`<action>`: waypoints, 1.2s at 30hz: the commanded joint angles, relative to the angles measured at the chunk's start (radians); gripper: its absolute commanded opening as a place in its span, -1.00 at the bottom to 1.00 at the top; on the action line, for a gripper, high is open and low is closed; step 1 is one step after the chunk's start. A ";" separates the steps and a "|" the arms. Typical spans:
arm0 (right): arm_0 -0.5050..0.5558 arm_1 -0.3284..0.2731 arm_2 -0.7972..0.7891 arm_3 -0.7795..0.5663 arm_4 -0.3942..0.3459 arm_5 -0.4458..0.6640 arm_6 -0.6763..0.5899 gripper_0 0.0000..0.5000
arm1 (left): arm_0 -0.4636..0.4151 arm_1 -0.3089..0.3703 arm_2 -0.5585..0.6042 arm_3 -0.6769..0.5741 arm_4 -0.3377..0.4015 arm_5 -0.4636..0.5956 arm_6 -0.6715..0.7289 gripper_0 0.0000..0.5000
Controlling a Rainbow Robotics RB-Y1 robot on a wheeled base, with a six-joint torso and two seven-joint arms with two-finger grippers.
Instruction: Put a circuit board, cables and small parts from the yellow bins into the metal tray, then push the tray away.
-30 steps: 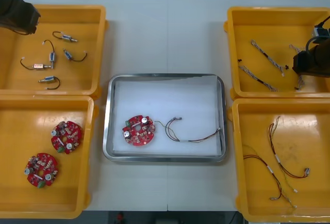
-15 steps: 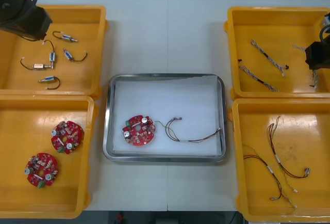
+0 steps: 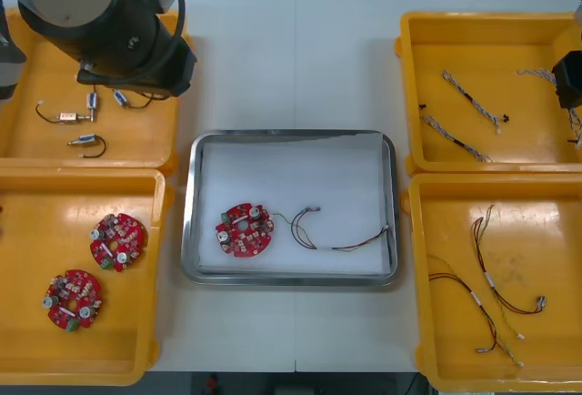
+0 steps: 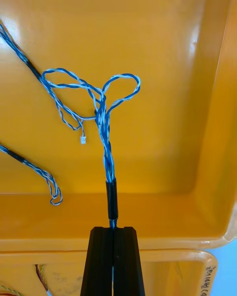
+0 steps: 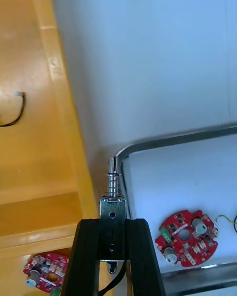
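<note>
My left gripper point(image 5: 112, 223) is shut on a small metal part point(image 5: 113, 190) with a black lead, held above the table between the far-left yellow bin point(image 5: 59, 108) and the corner of the metal tray point(image 5: 173, 140). In the front view the left arm point(image 3: 109, 22) covers that bin's right side. My right gripper point(image 4: 113, 229) is shut just beside the black sleeve on a twisted blue and white cable point(image 4: 101, 103), which hangs over the far-right bin point(image 3: 491, 22); it sits at the right edge point(image 3: 568, 81). The tray point(image 3: 291, 134) holds a red circuit board point(image 3: 244, 229) and a thin cable point(image 3: 336, 238).
Small metal parts point(image 3: 65, 116) lie in the far-left bin. The near-left bin point(image 3: 27, 186) holds two more boards point(image 3: 117, 240). Two twisted cables point(image 3: 471, 99) remain in the far-right bin, and red and yellow cables point(image 3: 491, 286) lie in the near-right bin.
The left arm swung from the far-left corner rightward over its bin, carrying a metal part. The right gripper drew toward the right edge with the twisted cable.
</note>
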 commanded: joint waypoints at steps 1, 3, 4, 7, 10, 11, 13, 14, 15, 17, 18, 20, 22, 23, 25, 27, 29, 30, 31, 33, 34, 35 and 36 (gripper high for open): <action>0.005 -0.043 0.062 -0.109 -0.021 0.007 0.035 -1.00 | 0.001 -0.033 -0.071 -0.019 0.024 0.007 0.001 -1.00; 0.008 -0.044 0.087 -0.137 -0.040 0.007 0.043 -1.00 | 0.001 -0.037 -0.115 -0.001 0.032 0.007 0.010 -1.00; 0.011 -0.044 0.096 -0.151 -0.054 0.007 0.044 -1.00 | 0.001 -0.039 -0.134 0.010 0.035 0.007 0.013 -1.00; 0.032 -0.043 0.117 -0.203 -0.087 0.007 0.047 -1.00 | 0.001 -0.045 -0.183 0.047 0.038 -0.024 0.018 -1.00; 0.063 -0.044 0.147 -0.273 -0.113 0.007 0.053 -1.00 | 0.001 -0.054 -0.237 0.088 0.041 -0.076 0.024 -1.00; 0.069 -0.043 0.157 -0.300 -0.115 0.007 0.056 -1.00 | 0.001 -0.059 -0.257 0.100 0.041 -0.093 0.027 -1.00; 0.077 -0.043 0.179 -0.336 -0.120 0.007 0.059 -1.00 | 0.001 -0.065 -0.280 0.113 0.038 -0.116 0.033 -1.00; 0.078 -0.043 0.185 -0.349 -0.121 0.007 0.061 -1.00 | 0.001 -0.067 -0.289 0.117 0.038 -0.124 0.035 -1.00; 0.080 -0.043 0.199 -0.369 -0.124 0.007 0.062 -1.00 | 0.001 -0.070 -0.303 0.126 0.036 -0.136 0.038 -1.00; 0.081 -0.034 0.211 -0.408 -0.132 0.007 0.066 -1.00 | 0.001 -0.071 -0.330 0.145 0.035 -0.164 0.045 -1.00; 0.081 -0.030 0.213 -0.416 -0.135 0.007 0.067 -1.00 | 0.001 -0.071 -0.336 0.149 0.036 -0.170 0.045 -1.00; 0.084 -0.021 0.213 -0.441 -0.155 0.007 0.075 -1.00 | 0.001 -0.071 -0.366 0.171 0.036 -0.194 0.049 -1.00; 0.090 -0.020 0.213 -0.448 -0.172 0.007 0.079 -1.00 | 0.003 -0.071 -0.385 0.188 0.036 -0.219 0.049 -1.00; 0.092 -0.020 0.213 -0.451 -0.173 0.007 0.082 -1.00 | 0.003 -0.071 -0.395 0.195 0.038 -0.228 0.049 -1.00; 0.095 -0.017 0.214 -0.462 -0.181 0.007 0.093 -1.00 | 0.003 -0.071 -0.413 0.214 0.038 -0.257 0.049 -1.00; 0.095 -0.017 0.219 -0.468 -0.186 0.007 0.099 -1.00 | 0.004 -0.071 -0.424 0.218 0.038 -0.273 0.049 -1.00; 0.095 -0.014 0.225 -0.476 -0.189 0.007 0.104 -1.00 | 0.004 -0.071 -0.430 0.220 0.038 -0.274 0.052 -1.00; 0.095 -0.012 0.225 -0.477 -0.190 0.007 0.105 -1.00 | 0.004 -0.071 -0.431 0.220 0.038 -0.274 0.052 -1.00; 0.097 -0.012 0.225 -0.481 -0.193 0.007 0.109 -1.00 | 0.004 -0.071 -0.435 0.220 0.039 -0.274 0.053 -1.00; 0.097 -0.011 0.225 -0.484 -0.196 0.007 0.113 -1.00 | 0.007 -0.071 -0.441 0.222 0.038 -0.274 0.053 -1.00; 0.098 -0.011 0.225 -0.485 -0.199 0.007 0.118 -1.00 | 0.009 -0.070 -0.442 0.222 0.035 -0.274 0.053 -0.99; 0.098 -0.011 0.225 -0.485 -0.201 0.007 0.121 -1.00 | 0.009 -0.070 -0.445 0.223 0.035 -0.276 0.053 -0.99; 0.097 -0.011 0.225 -0.485 -0.202 0.007 0.122 -1.00 | 0.009 -0.070 -0.447 0.225 0.035 -0.276 0.053 -0.98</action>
